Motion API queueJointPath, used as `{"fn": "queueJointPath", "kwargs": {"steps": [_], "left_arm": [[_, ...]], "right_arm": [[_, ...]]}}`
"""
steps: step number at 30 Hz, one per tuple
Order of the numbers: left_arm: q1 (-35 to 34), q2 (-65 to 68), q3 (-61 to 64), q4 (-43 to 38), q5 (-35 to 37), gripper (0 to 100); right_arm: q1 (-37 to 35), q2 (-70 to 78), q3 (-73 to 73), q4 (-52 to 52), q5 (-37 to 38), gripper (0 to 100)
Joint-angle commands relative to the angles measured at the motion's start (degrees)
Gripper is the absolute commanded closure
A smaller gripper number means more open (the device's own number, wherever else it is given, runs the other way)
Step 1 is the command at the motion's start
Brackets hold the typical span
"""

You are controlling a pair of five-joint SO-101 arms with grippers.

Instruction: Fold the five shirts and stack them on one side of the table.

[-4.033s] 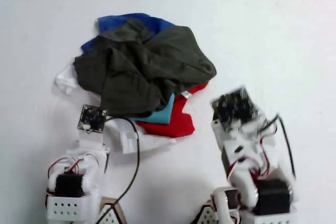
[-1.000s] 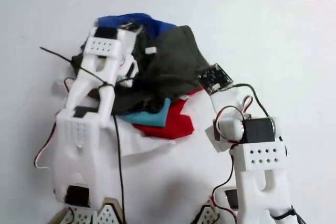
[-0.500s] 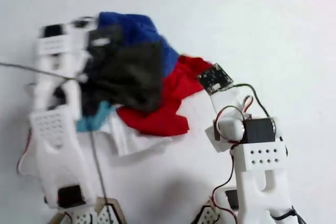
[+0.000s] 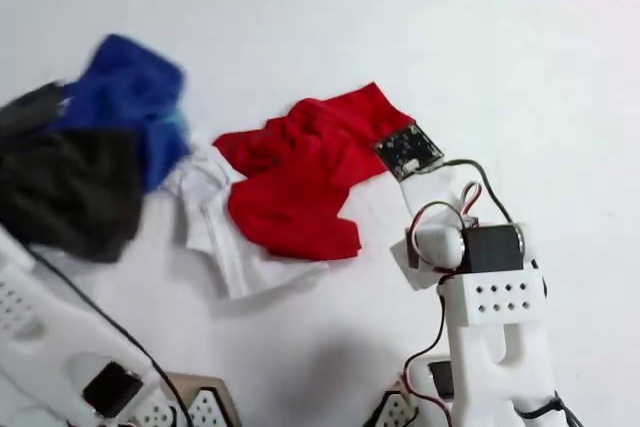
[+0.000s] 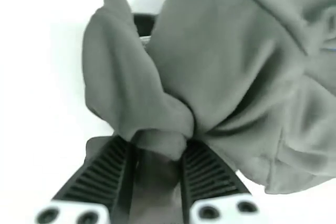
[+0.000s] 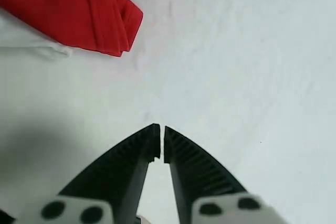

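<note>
My left gripper (image 5: 157, 153) is shut on a bunch of the dark grey shirt (image 5: 226, 61), which hangs over its fingers. In the high view that dark grey shirt (image 4: 70, 192) is at the far left above the left arm (image 4: 45, 342), with the blue shirt (image 4: 130, 87) and a bit of teal cloth (image 4: 178, 129) against it. The red shirt (image 4: 300, 182) lies crumpled mid-table, partly over the white shirt (image 4: 225, 242). My right gripper (image 6: 159, 136) is shut on nothing, over bare table near the red shirt (image 6: 79, 9) and the white shirt (image 6: 26, 43).
The right arm (image 4: 485, 292) stands at the front right, its wrist camera board (image 4: 408, 150) beside the red shirt's edge. The white table (image 4: 520, 77) stretches bare to the right and the back. The arm bases sit at the front edge.
The left arm has swung left, dragging the dark grey and blue shirts off the pile and uncovering the red and white ones. The right arm has kept still over the last second.
</note>
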Motion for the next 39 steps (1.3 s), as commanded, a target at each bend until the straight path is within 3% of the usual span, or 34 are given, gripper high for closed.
{"fn": "queueJointPath", "kwargs": {"steps": [1,5,10,17,21,26,31,39], "left_arm": [[-6.59,-9.32,-2.86,-0.7,0.09,97],[-8.18,-12.48,-2.33,0.35,-0.18,97],[-5.01,-12.75,-2.24,0.88,-0.18,95],[3.43,-14.59,-0.57,1.05,0.18,66],[12.22,-20.04,9.98,1.05,-0.09,67],[28.84,-33.49,29.23,1.05,0.0,67],[45.19,-45.19,49.19,-0.26,2.9,67],[54.33,-46.59,69.05,-7.74,9.58,67]], "right_arm": [[-0.13,0.22,-0.44,-0.66,0.35,97.8],[-0.04,0.22,-0.44,-1.54,0.35,97.8],[-0.04,0.22,-0.09,-4.35,-0.18,97.8],[-0.13,0.57,0.53,-10.15,-0.18,97.7],[-0.13,0.48,5.63,-16.92,-0.18,92.0],[-0.13,0.22,13.54,-28.35,-0.18,78.3],[-0.04,0.22,18.73,-35.65,-0.62,76.5],[-0.04,0.13,20.84,-38.64,-4.92,76.5]]}}
